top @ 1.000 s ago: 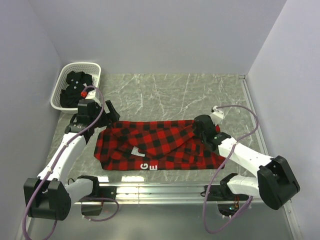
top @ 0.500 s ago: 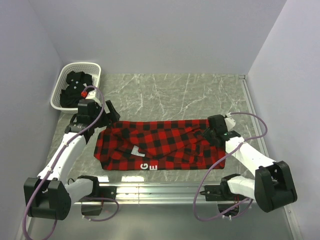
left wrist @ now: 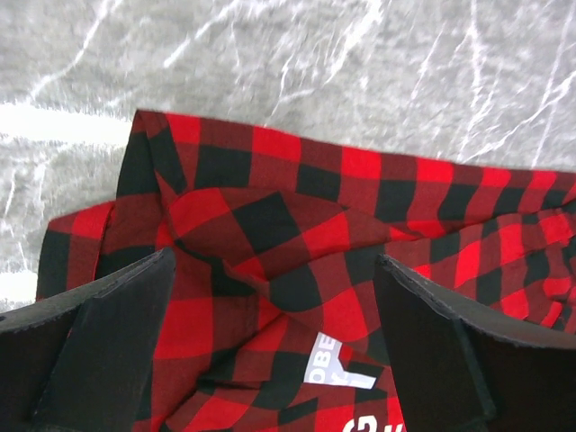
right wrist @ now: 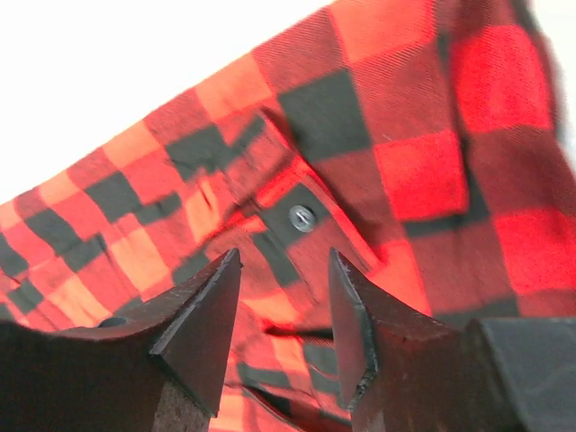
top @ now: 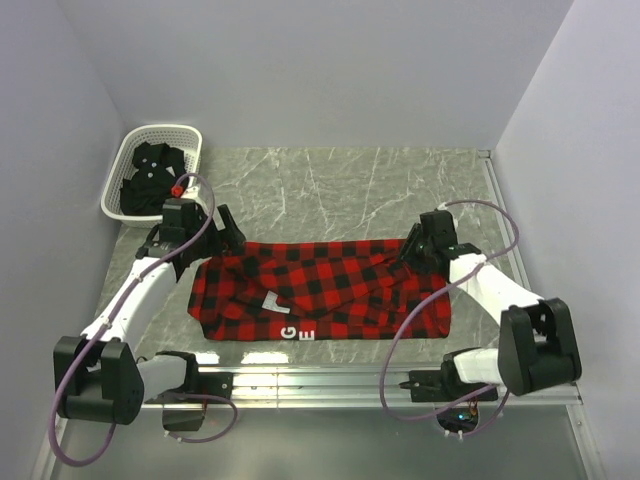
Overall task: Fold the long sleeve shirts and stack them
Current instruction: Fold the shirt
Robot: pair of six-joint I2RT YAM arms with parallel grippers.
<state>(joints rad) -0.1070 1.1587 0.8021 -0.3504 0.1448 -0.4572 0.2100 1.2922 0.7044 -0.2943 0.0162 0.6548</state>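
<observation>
Top view: the flannel shirt (top: 320, 290) is laid out in a wide band on the worktop (top: 350, 180), spanning the gap between the 2 hands. The left hand (top: 226, 234) sits over the shirt's far-left corner and the right hand (top: 410, 252) over its far-right corner. There's a white label (top: 268, 303) and white print (top: 296, 332) on the cloth, on the near side of the left hand. The basket (top: 112, 195) stands beyond the left hand and out to its left, with the black shirt (top: 150, 172) bundled inside. We can't read either hand's opening from up here.

Left wrist: the left hand (left wrist: 274, 263) is spread wide, with nothing between the fingers (left wrist: 108, 333). The flannel shirt (left wrist: 270, 225) lies under it, with a rumpled fold right below the gap. The cloth's corner is ahead and to the left of the hand, and bare worktop (left wrist: 270, 54) is ahead of the tips. The label (left wrist: 337, 364) lies under the hand, nearer its right finger.

Right wrist: the right hand (right wrist: 285, 258) has its 2 fingers (right wrist: 202, 324) only a narrow gap apart. The flannel shirt (right wrist: 405, 162) fills the view under and ahead of them. 1 dark button (right wrist: 301, 217) on a folded strip lies just ahead of the tips. Cloth shows in the gap, but we can't tell whether the fingers are clamping it or just hanging over it.
</observation>
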